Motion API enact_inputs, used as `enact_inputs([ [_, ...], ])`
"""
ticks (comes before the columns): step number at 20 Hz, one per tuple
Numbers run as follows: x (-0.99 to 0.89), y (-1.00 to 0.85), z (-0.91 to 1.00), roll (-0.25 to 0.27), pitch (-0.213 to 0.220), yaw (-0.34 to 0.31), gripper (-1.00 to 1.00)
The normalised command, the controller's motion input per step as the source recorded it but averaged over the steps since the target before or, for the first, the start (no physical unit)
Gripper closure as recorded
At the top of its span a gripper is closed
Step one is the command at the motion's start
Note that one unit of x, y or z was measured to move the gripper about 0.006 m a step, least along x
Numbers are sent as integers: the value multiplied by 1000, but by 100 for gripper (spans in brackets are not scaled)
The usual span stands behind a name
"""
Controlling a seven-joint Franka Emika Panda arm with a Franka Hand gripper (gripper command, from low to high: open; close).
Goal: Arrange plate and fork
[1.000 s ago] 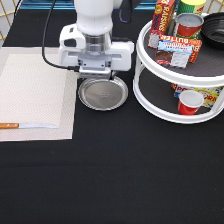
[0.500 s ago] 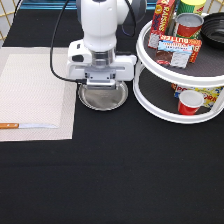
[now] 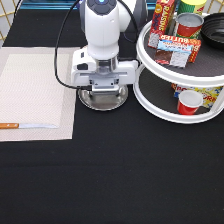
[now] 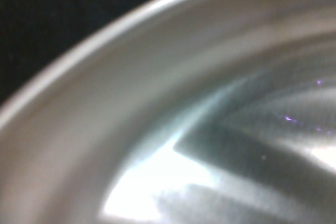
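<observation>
Gripper (image 3: 104, 93) lowered right onto the plate (image 3: 102, 104), over the plate's middle, white hand body covering the upper part of it. Jaws open. Plate directly beneath the jaws, flat on the black table (image 3: 115, 170), round, shiny silver, near rim showing below the hand.

Wrist view filled with plate (image 4: 187, 125) from very close: curved raised rim, bright reflections on the inner surface, a sliver of black table (image 4: 30, 30) in one corner.

Pale placemat (image 3: 35, 95) just beside the jaws toward the exterior view's left, its edge close to the plate; touching or not, could not tell. Orange-handled utensil (image 3: 10, 126) well apart from the jaws, lying flat near the mat's bottom edge, long pale flat part pointing toward the exterior view's right. Knife or fork not certain.

White two-tier round rack (image 3: 150, 102) just beside the jaws toward the exterior view's right, near the plate. Red cup (image 3: 188, 102) on the lower tier, cans and boxes (image 3: 175, 50) on the upper tier.
</observation>
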Motion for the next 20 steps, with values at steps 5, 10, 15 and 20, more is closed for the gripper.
enact_inputs([
  [5,303,-401,-1,103,79,-14,-100],
  [10,346,-322,0,76,95,-30,-100],
  [15,336,-375,25,59,93,-49,-100],
  [20,263,-481,70,40,86,-48,-100],
])
